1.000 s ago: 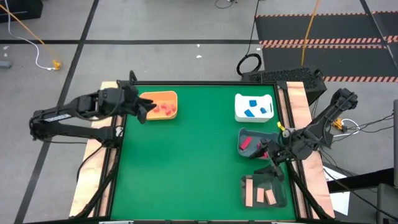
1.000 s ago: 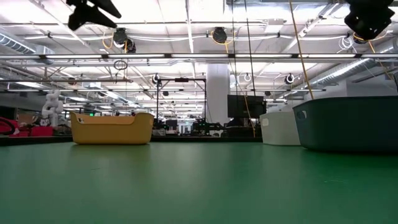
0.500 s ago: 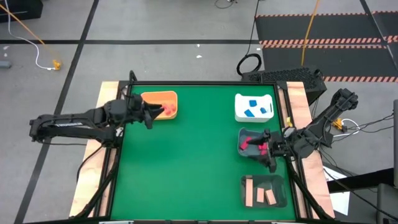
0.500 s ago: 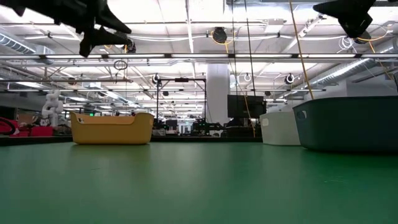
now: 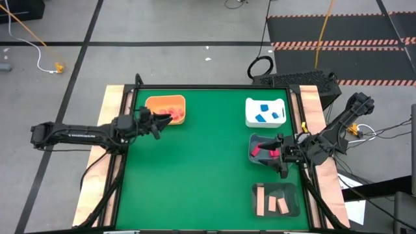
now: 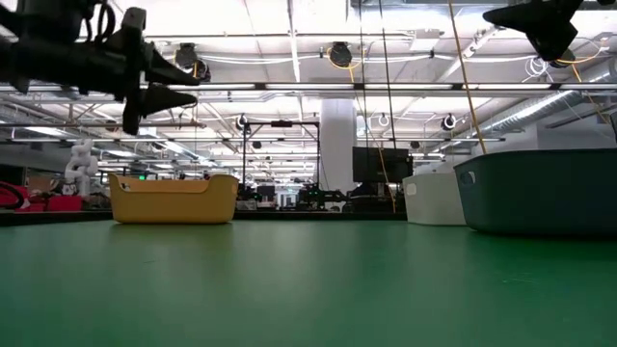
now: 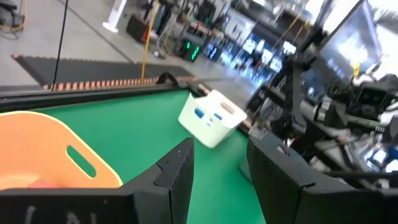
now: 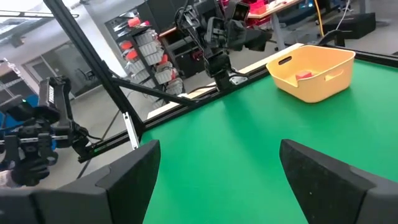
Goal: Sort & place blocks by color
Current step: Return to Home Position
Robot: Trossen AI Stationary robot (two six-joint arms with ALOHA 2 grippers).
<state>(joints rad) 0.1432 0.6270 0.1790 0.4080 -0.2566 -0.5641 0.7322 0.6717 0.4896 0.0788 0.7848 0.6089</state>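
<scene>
A: What has shifted?
B: My left arm has sunk flatter, putting the left end effector (image 5: 160, 123) beside the orange tray (image 5: 166, 97) near the far-left corner. My right end effector (image 5: 283, 161) has drawn up to the grey tray (image 5: 255, 156) by the right edge. Both are released and empty.
A: And the sorting?
B: It looks finished: red blocks (image 5: 173, 114) in the orange tray, blue blocks (image 5: 263, 117) in the white tray (image 5: 250, 118), two red blocks (image 5: 257, 149) in the grey tray, tan blocks (image 5: 272, 203) in the dark tray (image 5: 292, 190). I see none loose on the counter (image 5: 195, 169).
</scene>
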